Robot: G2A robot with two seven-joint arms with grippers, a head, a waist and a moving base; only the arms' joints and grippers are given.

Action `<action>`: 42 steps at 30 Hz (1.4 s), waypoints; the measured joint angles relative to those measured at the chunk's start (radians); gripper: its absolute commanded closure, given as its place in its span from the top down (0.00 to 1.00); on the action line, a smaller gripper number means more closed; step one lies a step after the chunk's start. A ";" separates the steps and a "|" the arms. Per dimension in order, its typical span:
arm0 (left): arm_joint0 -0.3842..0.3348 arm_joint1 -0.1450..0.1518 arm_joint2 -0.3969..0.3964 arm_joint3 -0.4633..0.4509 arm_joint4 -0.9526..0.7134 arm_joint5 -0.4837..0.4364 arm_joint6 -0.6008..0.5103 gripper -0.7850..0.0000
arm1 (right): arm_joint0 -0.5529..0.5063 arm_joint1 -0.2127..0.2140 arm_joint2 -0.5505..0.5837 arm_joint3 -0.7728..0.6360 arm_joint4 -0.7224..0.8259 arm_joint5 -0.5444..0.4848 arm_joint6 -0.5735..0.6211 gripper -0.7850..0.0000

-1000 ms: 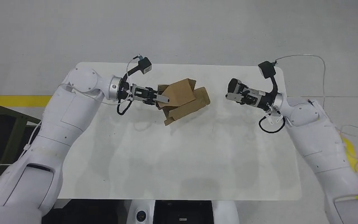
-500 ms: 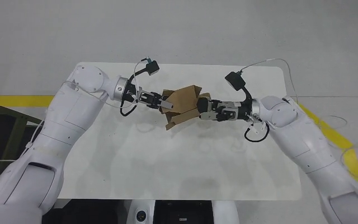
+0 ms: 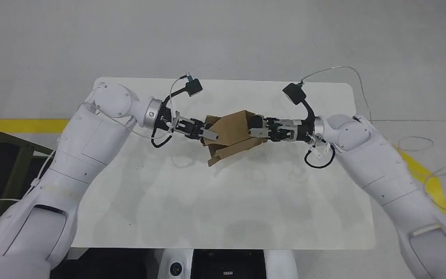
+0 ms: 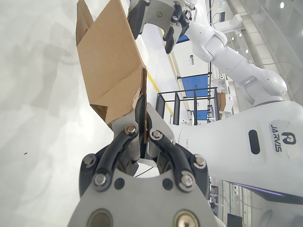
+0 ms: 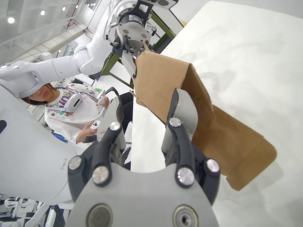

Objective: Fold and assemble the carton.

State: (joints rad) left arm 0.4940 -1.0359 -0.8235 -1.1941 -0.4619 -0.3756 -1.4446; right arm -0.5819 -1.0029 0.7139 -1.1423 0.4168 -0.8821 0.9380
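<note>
Okay, so nearest the robot it's just the white bench [image 3: 230, 223], and a bit past its middle toward 12 o'clock is the task's thing: a brown corrugated cardboard carton [image 3: 233, 131], half popped open with its flaps loose. It looks lifted off the bench, though I can't tell if the lowest flap at its 7 o'clock corner brushes the top. The left jaws are pinched tight on a doubled edge at the carton's 9 o'clock end. The right jaws are at the 3 o'clock end, about half open. One of the fingers [image 5: 183, 109] lies along the outside of a panel and the other is off in the air, so no grip there yet.

Handling-wise, my guess is it's super light and stiff across the flat panels. It probably hinges easily at every score line and dents if you squeeze hard, and loose flaps will just flop. I'd grab a panel edge close to a crease or corner, opposite the left hold, not a free flap.
</note>
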 measured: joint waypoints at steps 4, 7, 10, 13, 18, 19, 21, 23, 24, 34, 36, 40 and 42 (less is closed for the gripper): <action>-0.004 0.002 0.001 0.003 -0.014 0.002 -0.002 0.00 | 0.016 -0.005 -0.018 0.030 -0.001 -0.006 -0.006 0.48; -0.009 0.004 0.001 0.005 -0.018 0.003 -0.003 0.00 | 0.023 -0.007 -0.031 0.040 0.002 -0.010 -0.010 0.48; -0.013 0.004 0.005 0.005 -0.018 0.003 -0.003 0.00 | 0.027 -0.010 -0.048 0.034 0.012 -0.011 -0.011 0.47; -0.017 0.002 0.014 0.005 -0.015 0.001 -0.001 0.00 | 0.034 -0.014 -0.070 0.028 0.022 -0.008 -0.008 0.47; -0.024 -0.001 0.028 0.011 -0.009 0.000 0.001 0.00 | 0.050 -0.018 -0.099 0.031 0.047 -0.012 -0.012 0.45; -0.025 -0.002 0.031 0.013 -0.008 0.000 0.000 0.00 | 0.054 -0.019 -0.105 0.034 0.052 -0.013 -0.013 0.44; -0.026 -0.002 0.035 0.016 -0.007 0.002 -0.002 0.00 | 0.062 -0.019 -0.114 0.038 0.060 -0.013 -0.013 0.43; -0.028 -0.003 0.040 0.019 -0.005 0.003 -0.003 0.00 | 0.071 -0.018 -0.126 0.040 0.072 -0.013 -0.013 0.41; -0.029 -0.003 0.042 0.020 -0.004 0.003 -0.003 0.00 | 0.075 -0.018 -0.132 0.039 0.077 -0.012 -0.012 0.41; -0.040 -0.008 0.065 0.028 -0.004 0.005 -0.004 0.00 | 0.123 -0.013 -0.213 0.035 0.086 -0.014 -0.014 0.31; -0.042 -0.008 0.068 0.029 -0.003 0.005 -0.005 0.00 | 0.131 -0.012 -0.226 0.040 0.087 -0.019 -0.018 0.24; -0.046 -0.008 0.072 0.031 -0.001 0.006 -0.006 0.00 | 0.148 -0.011 -0.255 0.051 0.091 -0.026 -0.026 0.01; -0.045 -0.007 0.073 0.034 -0.004 0.006 -0.006 0.14 | 0.155 -0.011 -0.267 0.053 0.094 -0.028 -0.028 0.00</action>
State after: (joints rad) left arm 0.4492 -1.0428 -0.7507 -1.1600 -0.4661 -0.3692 -1.4510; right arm -0.4269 -1.0136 0.4470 -1.0889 0.5112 -0.9102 0.9100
